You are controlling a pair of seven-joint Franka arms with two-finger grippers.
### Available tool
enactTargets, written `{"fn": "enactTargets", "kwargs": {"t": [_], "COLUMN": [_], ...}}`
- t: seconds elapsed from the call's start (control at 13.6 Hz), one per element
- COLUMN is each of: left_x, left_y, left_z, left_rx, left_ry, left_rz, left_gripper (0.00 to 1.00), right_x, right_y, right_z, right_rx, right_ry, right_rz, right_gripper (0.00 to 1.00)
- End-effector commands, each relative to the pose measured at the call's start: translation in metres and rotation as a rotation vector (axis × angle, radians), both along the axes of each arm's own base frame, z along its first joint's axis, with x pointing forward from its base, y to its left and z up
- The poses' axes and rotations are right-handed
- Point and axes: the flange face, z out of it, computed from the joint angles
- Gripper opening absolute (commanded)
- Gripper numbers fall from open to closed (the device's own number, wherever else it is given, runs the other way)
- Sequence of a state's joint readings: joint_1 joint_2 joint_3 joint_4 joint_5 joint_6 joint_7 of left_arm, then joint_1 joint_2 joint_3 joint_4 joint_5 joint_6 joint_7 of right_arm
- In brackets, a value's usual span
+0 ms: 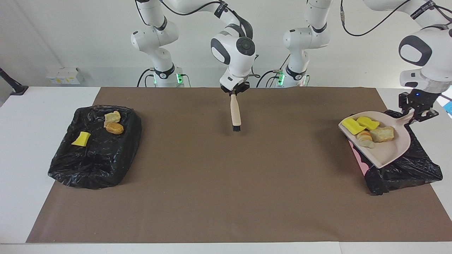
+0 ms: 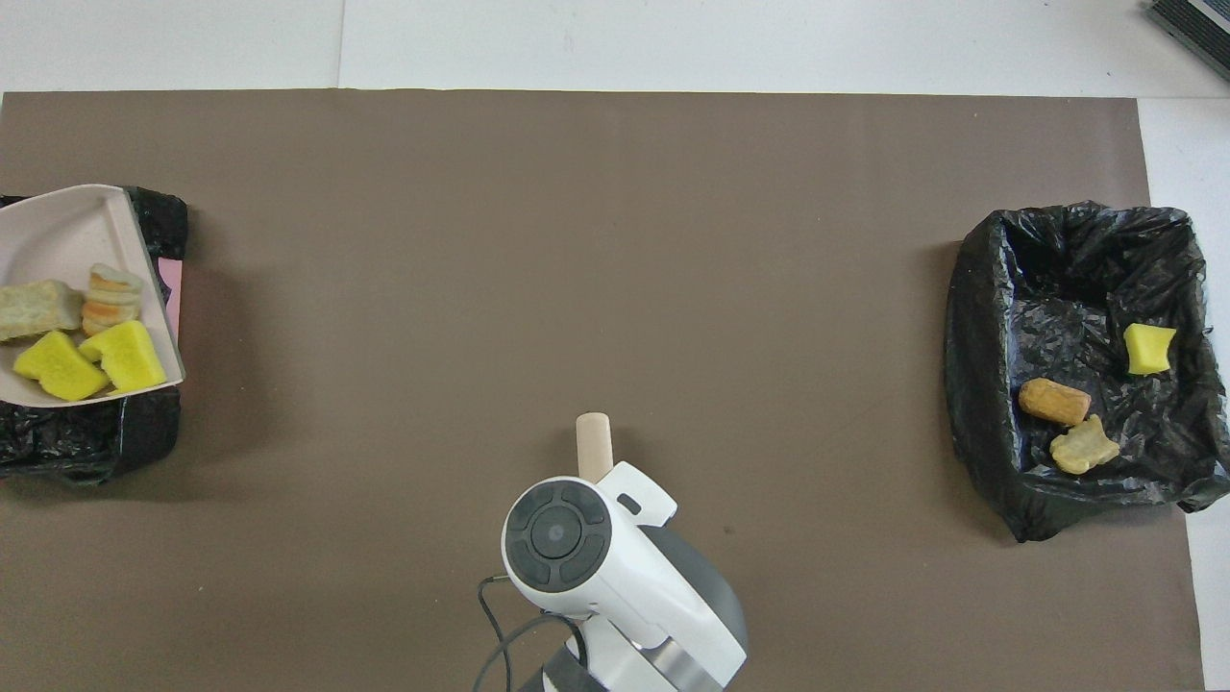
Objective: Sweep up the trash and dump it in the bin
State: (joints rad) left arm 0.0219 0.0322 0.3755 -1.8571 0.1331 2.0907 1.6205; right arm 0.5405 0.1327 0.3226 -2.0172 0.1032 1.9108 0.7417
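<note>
- Left gripper (image 1: 416, 112) fingers grasp the dustpan (image 1: 388, 150) handle, four scraps (image 1: 367, 129) aboard, over a bin (image 1: 406, 169).
- Right gripper (image 1: 233, 91) fingers clench the brush (image 1: 235, 114), bristles pointing six o'clock in the facing view.

A brown paper sheet (image 1: 226, 183) covers most of the white table (image 1: 31, 148). Small white boxes (image 1: 63, 75) sit near the wall at the right arm's end of the table. A black bracket (image 1: 12, 84) stands just beside them at the table's edge. A dark slatted object (image 2: 1192, 21) lies at one corner in the overhead view; it cannot be identified.
</note>
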Motion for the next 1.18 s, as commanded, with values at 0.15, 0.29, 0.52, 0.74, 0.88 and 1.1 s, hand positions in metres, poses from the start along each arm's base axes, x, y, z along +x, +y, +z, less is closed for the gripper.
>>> {"fn": "enactTargets", "kwargs": {"t": [0.15, 0.29, 0.52, 0.74, 0.88, 1.1], "left_x": [0.007, 0.009, 0.008, 0.011, 0.012, 0.012], "left_y": [0.039, 0.045, 0.047, 0.039, 0.036, 0.021], "left_z": [0.014, 0.019, 0.021, 0.025, 0.033, 0.053], "left_rx": [0.251, 0.374, 0.515, 0.655, 0.730, 0.811], "left_ry": [-0.009, 0.008, 0.050, 0.080, 0.094, 0.095], "left_rz": [-0.074, -0.126, -0.142, -0.161, -0.188, -0.234], "left_gripper": [0.00, 0.00, 0.00, 0.00, 0.00, 0.00], "right_x": [-0.025, -0.032, -0.031, -0.031, -0.034, -0.031], "right_y": [0.006, 0.015, 0.013, 0.009, 0.007, 0.012], "right_z": [-0.026, -0.036, -0.038, -0.045, -0.053, -0.038], "right_rx": [0.016, 0.012, 0.008, 0.003, -0.001, -0.011], "right_ry": [-0.024, -0.019, -0.014, -0.013, -0.010, -0.007], "right_rz": [0.003, 0.001, 0.000, -0.010, -0.012, -0.011], "right_gripper": [0.00, 0.00, 0.00, 0.00, 0.23, 1.00]}}
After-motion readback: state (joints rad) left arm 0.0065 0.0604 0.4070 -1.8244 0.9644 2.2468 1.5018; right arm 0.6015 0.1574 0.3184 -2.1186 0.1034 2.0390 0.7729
